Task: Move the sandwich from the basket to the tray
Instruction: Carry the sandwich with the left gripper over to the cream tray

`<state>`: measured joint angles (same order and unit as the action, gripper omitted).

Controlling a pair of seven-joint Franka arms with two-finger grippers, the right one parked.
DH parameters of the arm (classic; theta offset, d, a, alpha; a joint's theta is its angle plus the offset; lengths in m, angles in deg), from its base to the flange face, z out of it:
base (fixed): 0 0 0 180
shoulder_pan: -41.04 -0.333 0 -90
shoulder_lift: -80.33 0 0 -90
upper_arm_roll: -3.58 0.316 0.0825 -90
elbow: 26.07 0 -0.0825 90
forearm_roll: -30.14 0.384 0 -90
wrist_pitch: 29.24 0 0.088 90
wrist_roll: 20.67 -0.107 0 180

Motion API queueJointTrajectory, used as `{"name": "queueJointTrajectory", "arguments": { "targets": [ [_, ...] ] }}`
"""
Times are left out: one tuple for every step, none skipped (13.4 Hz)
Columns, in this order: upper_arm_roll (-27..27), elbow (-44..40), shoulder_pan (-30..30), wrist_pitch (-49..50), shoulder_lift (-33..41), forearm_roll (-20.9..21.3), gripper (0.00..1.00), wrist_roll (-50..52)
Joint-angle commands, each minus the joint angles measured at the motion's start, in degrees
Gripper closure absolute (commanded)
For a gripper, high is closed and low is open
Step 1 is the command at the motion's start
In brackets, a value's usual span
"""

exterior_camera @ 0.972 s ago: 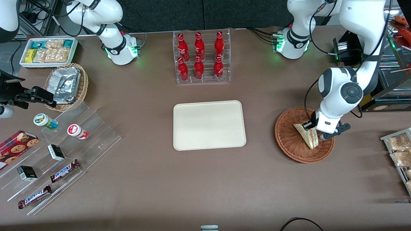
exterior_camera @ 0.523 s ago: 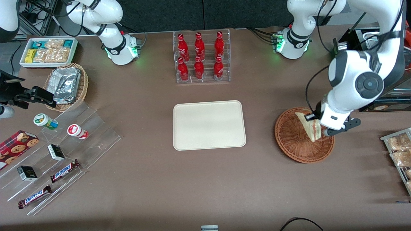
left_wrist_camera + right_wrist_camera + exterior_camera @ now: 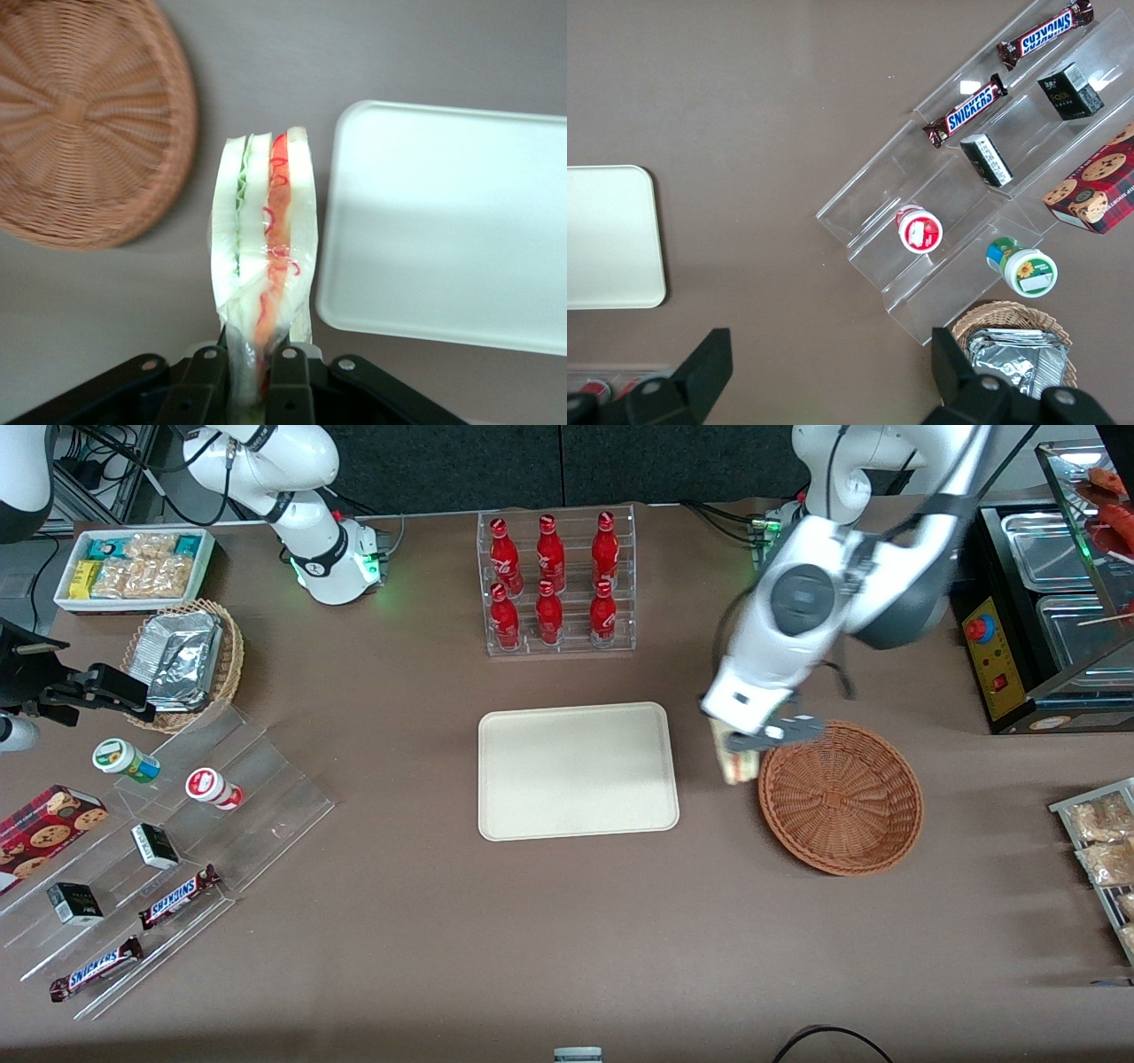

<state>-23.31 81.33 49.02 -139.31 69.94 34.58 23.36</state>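
My left gripper (image 3: 742,746) (image 3: 250,365) is shut on the sandwich (image 3: 739,765) (image 3: 264,235), a wrapped wedge of white bread with green and orange-red layers. It hangs in the air over bare table, between the reddish-brown wicker basket (image 3: 840,797) (image 3: 80,115) and the cream tray (image 3: 578,770) (image 3: 452,212). The basket holds nothing. Nothing lies on the tray.
A clear rack of red bottles (image 3: 555,582) stands farther from the front camera than the tray. Toward the parked arm's end are a tan wicker basket of foil packets (image 3: 184,657), a white snack bin (image 3: 135,567) and acrylic steps with snacks (image 3: 159,859). A black food warmer (image 3: 1045,602) stands beside the working arm.
The gripper has lifted the sandwich out of the basket and carried it toward the tray. The basket now holds nothing.
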Motion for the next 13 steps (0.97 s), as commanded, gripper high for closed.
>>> {"name": "queueJointTrajectory", "arguments": {
  "targets": [
    [-5.09, -8.76, 2.28, -0.85, -10.14, 4.33, 1.0, 6.14],
    [-5.02, -11.92, 5.96, -0.85, -13.74, 7.05, 1.0, 9.82],
    [-4.93, -15.08, 8.95, -0.85, -17.52, 8.9, 1.0, 14.03],
    [-4.93, -17.9, 10.9, -0.85, -20.69, 11.1, 1.0, 16.68],
    [-4.93, -20.01, 12.75, -0.85, -23.51, 13.9, 1.0, 17.93],
    [-4.93, -21.17, 14.16, -0.94, -25.71, 15.5, 1.0, 18.29],
    [-4.93, -21.87, 15.3, -1.2, -27.39, 15.95, 1.0, 18.29],
    [-4.75, -22.23, 16.01, -2.68, -28.79, 16.39, 1.0, 18.29],
    [-4.75, -22.15, 16.1, -5.05, -29.77, 17.35, 1.0, 18.38],
    [-4.75, -22.06, 16.19, -6.64, -30.82, 17.88, 1.0, 18.38],
    [-4.84, -22.06, 16.71, -7.61, -31.79, 18.15, 1.0, 18.38],
    [-4.75, -22.06, 17.42, -8.14, -32.32, 18.24, 1.0, 18.38],
    [-4.32, -21.88, 17.68, -8.84, -32.67, 18.24, 1.0, 18.47]
  ]
}}
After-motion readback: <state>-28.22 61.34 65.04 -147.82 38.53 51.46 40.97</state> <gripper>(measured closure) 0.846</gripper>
